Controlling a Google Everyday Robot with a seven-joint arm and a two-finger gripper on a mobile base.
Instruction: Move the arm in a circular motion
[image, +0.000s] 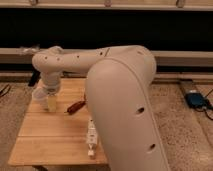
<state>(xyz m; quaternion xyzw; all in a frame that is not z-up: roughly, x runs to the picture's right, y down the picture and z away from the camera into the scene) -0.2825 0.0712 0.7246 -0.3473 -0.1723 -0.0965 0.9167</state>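
The glossy white arm (125, 95) fills the middle and right of the camera view. Its forearm reaches left to a rounded joint (50, 61), then turns down into the wrist. The gripper (51, 104) hangs well above the left part of the wooden table (45, 135). It is right beside a white cup (38, 95), which the wrist partly hides.
A red-brown object (76, 106) lies on the table to the right of the gripper. A white bottle (91, 135) lies near the front edge. A blue device (196, 99) sits on the speckled floor at right. A dark wall runs behind the table.
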